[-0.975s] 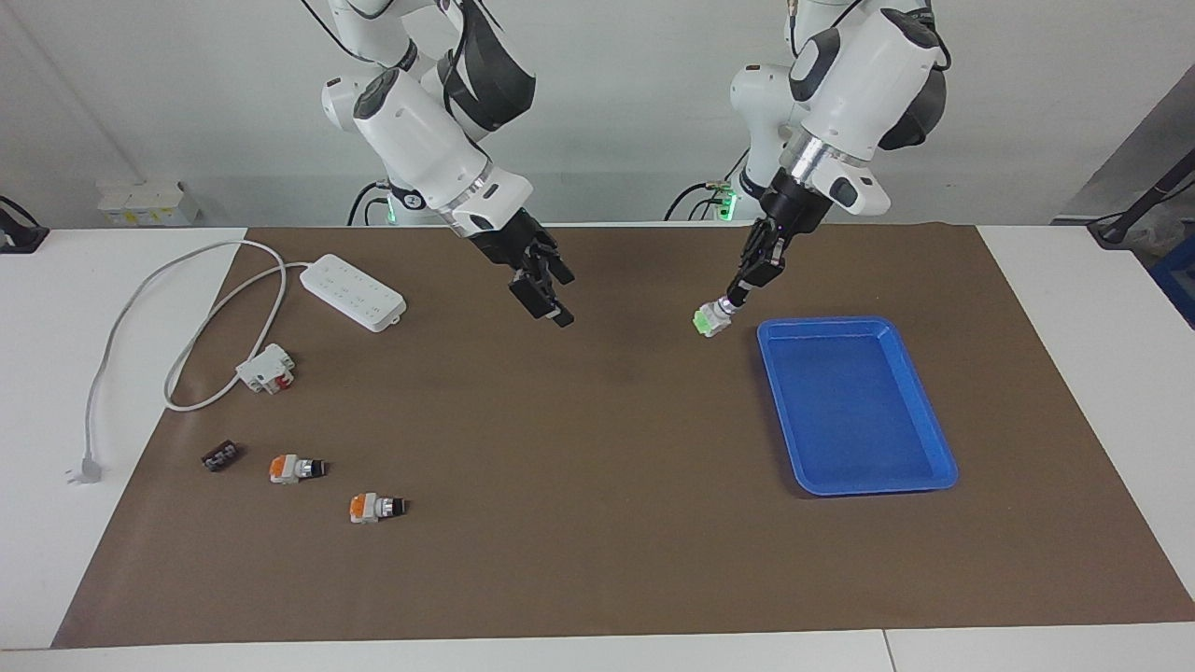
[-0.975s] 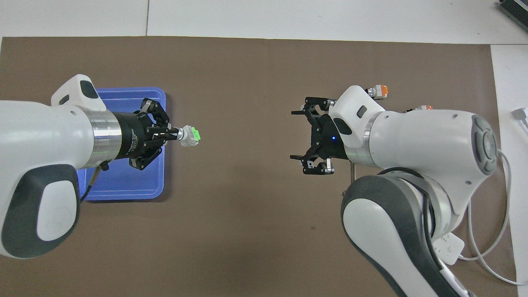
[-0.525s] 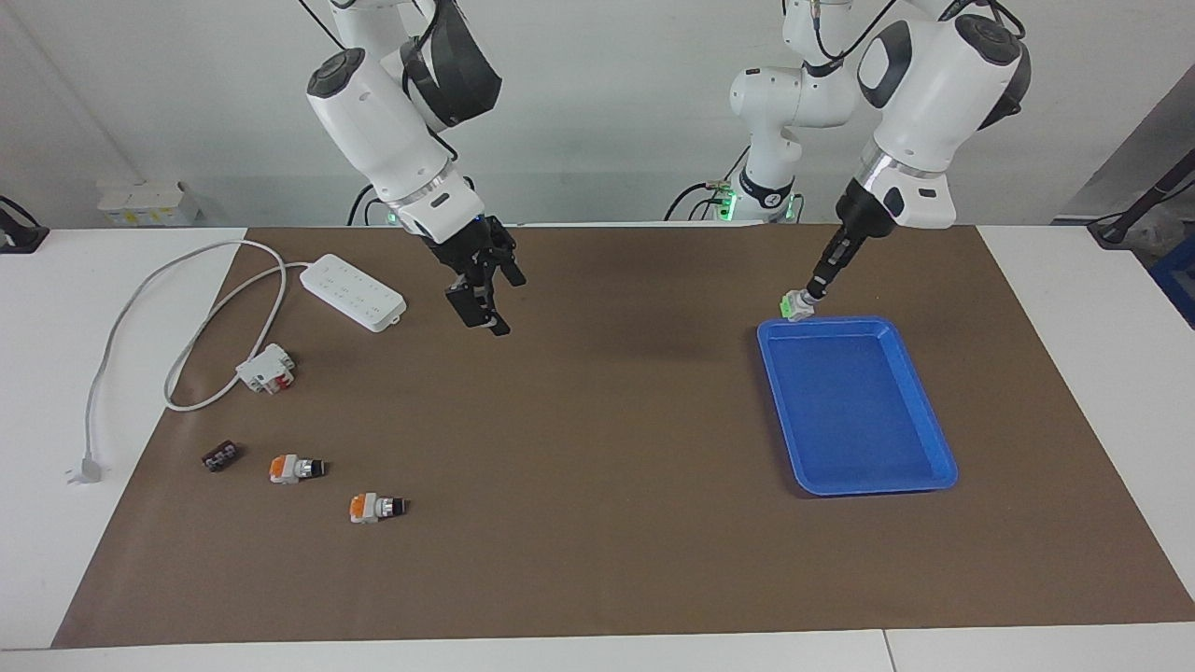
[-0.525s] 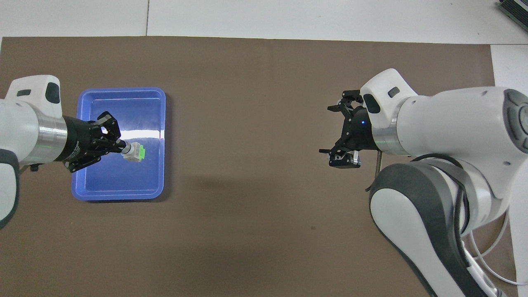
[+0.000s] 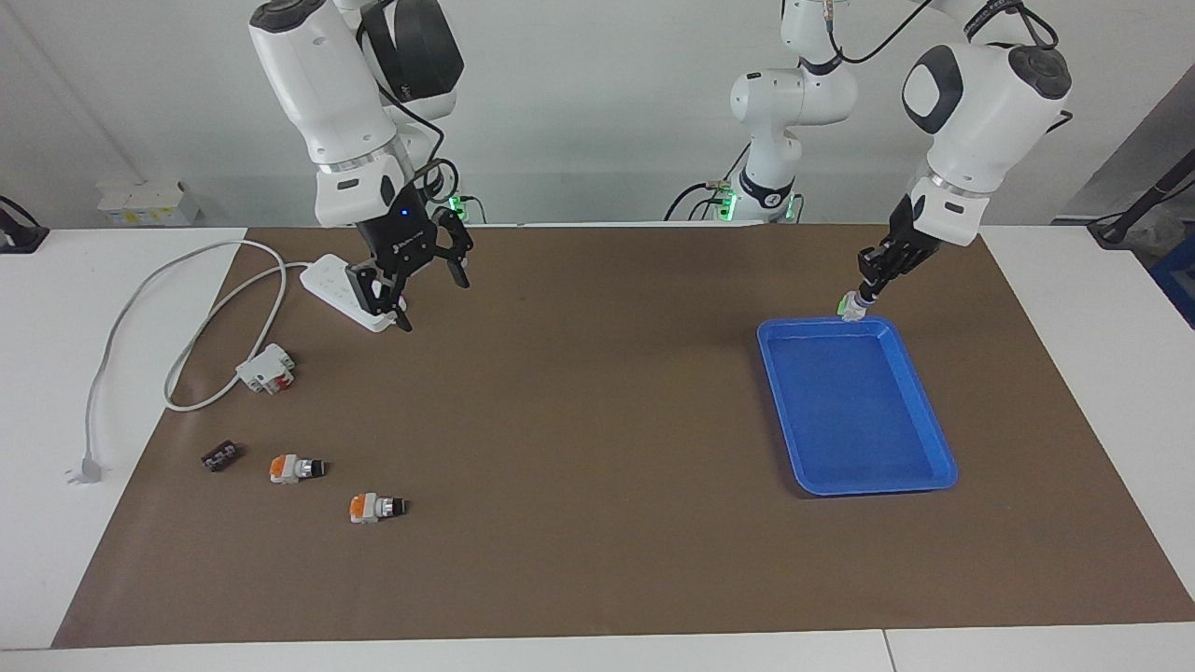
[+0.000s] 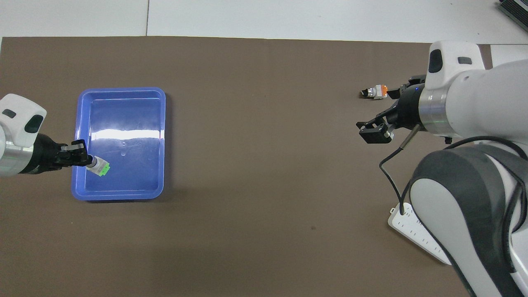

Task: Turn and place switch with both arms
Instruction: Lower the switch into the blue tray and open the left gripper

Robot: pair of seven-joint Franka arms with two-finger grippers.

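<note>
Left gripper (image 5: pixel 861 297), jaws clamping the switch (image 5: pixel 850 306), should descend into the tray (image 5: pixel 934 439) before releasing; right gripper (image 5: pixel 411 297) waits, jaws wide.

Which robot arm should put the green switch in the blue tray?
The left arm. Its pincer already holds the switch over the tray. The right pincer is open and empty, above the mat.

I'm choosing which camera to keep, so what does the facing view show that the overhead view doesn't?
Only the facing view shows both orange switches, the white block with red parts, the small black part and the plug. The overhead view adds only a dark ridged object in the top right corner. Both show the left gripper holding the green switch over the blue tray, the open right gripper, the power strip, and one orange switch.
</note>
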